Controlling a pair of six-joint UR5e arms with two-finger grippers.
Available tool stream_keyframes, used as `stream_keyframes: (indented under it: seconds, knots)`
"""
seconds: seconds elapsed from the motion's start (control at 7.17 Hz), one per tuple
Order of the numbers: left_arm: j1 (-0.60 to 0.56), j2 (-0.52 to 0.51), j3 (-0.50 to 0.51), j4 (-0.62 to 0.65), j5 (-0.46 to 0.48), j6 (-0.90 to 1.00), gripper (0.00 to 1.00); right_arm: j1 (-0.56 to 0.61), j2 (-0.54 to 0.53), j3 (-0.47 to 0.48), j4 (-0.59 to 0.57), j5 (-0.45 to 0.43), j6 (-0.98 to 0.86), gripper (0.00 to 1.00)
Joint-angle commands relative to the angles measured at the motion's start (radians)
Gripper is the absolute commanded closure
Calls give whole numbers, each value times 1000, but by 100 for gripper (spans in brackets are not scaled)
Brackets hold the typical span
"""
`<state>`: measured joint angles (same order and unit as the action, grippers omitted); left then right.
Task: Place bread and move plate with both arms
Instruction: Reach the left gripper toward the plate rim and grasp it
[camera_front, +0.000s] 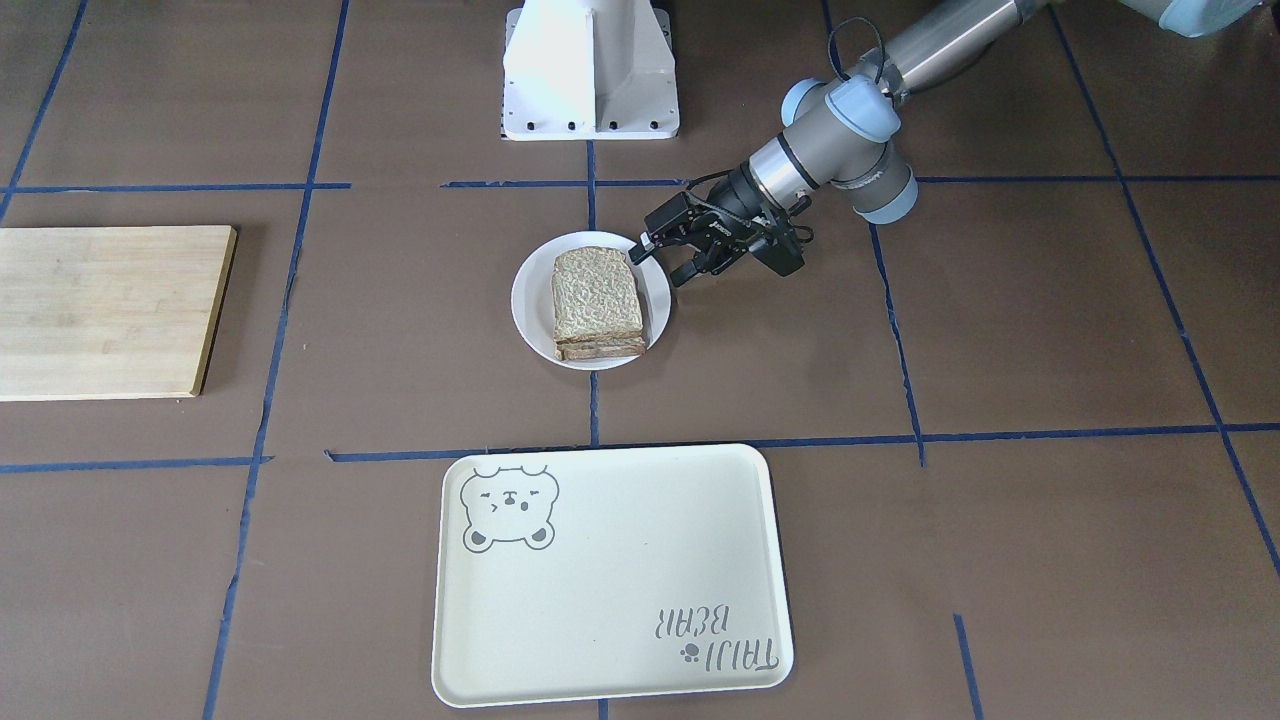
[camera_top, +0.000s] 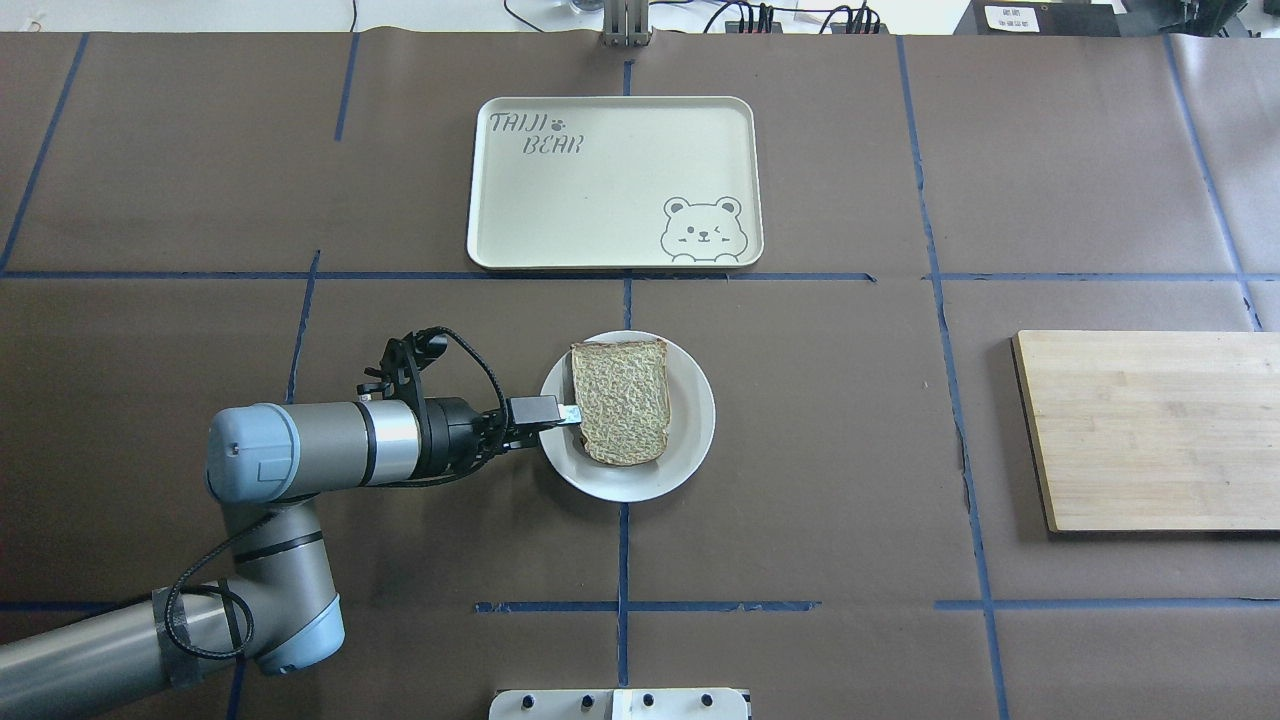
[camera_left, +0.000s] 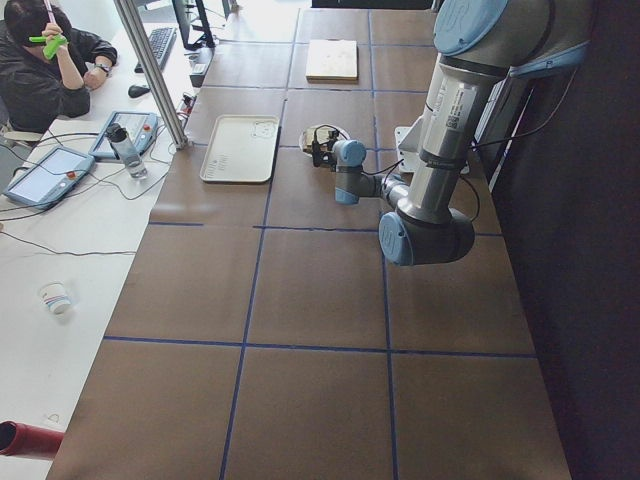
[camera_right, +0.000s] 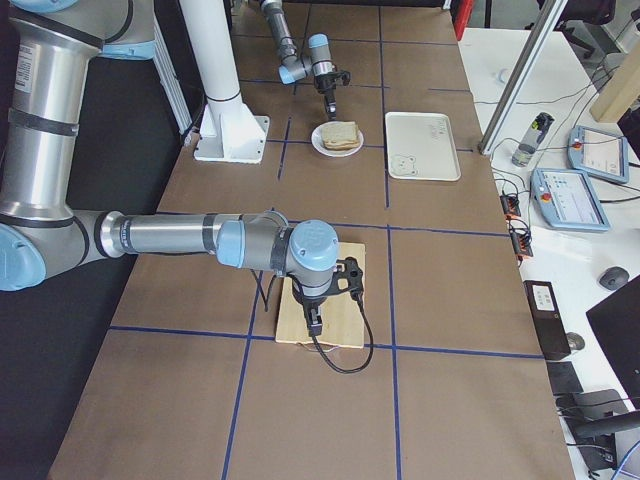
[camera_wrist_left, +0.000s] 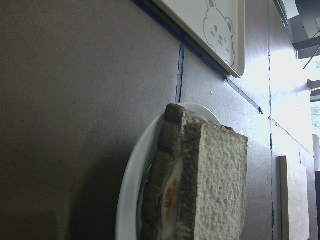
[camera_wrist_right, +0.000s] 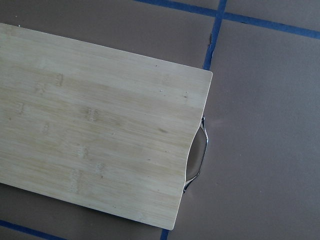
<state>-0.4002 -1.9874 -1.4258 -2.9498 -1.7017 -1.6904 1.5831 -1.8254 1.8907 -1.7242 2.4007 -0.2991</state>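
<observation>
On the smooth, round white plate (camera_top: 694, 425), mid desk (camera_top: 850, 500): pale, rough-crumbed bread (camera_top: 622, 403), laid squarely over a darker egg slice (camera_front: 600, 349) to close the sandwich. At the plate's rim: left tool (camera_front: 660, 263), released, fingers apart, probably lining up to pinch the thin edge. Over the flat bamboo board (camera_top: 1150, 430): right tool (camera_right: 313, 322), state impossible to tell

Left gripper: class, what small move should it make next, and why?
Probably shut the left gripper on the rim of the plate. The bread already lies on the plate, and the open gripper sits at that rim, so gripping looks like the step before moving it.
</observation>
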Motion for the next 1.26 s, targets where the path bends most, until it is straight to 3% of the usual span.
stream_keyframes:
  seconds: [0.0,0.42,0.7,1.12]
  knots:
    - [3,-8,24,0,0,0,56,0,0,2,0,2,0,0]
    - [3,-8,24,-2,0,-6,79,0,0,4,0,2,0,0]
    - [3,-10,24,-2,0,-6,81,0,0,2,0,0,0,0]
    - [-5,-25,22,-58,2,-68,96,0,2,1,0,0,0,0]
